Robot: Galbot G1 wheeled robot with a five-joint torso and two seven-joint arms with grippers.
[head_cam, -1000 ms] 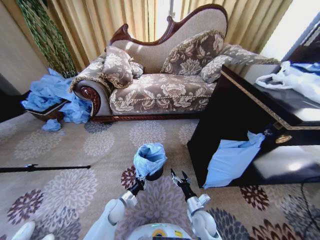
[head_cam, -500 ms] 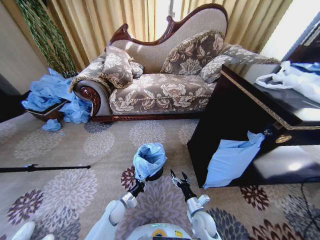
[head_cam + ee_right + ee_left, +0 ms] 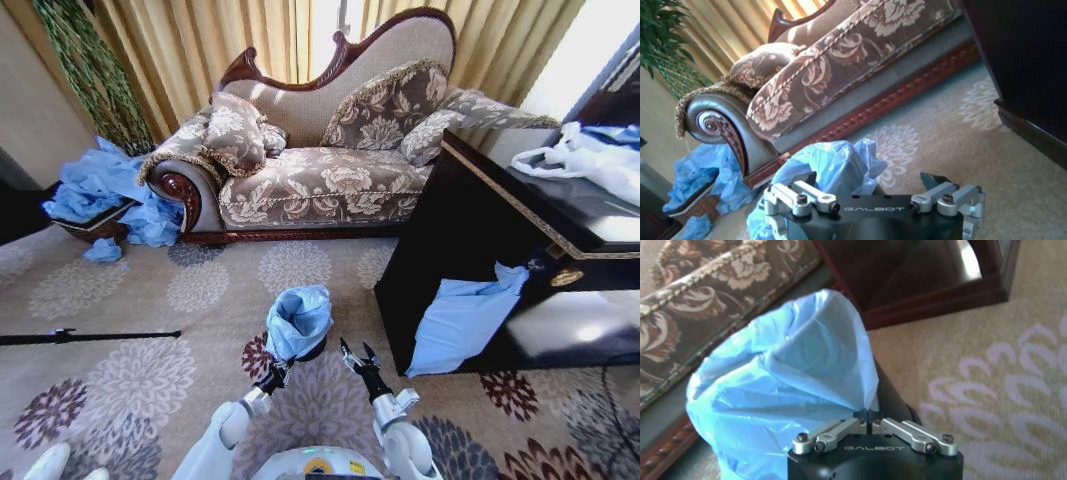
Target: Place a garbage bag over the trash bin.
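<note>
Trash bin (image 3: 308, 349): black, on the carpet in front of the sofa (image 3: 330, 150), draped by the garbage bag (image 3: 297, 318), light blue and bunched above the rim. Left claw (image 3: 868, 415): at the bin's near side, pinched closed on the bag's edge. Right claw (image 3: 355, 355): just right of the bin, fingers spread, holding nothing.
</note>
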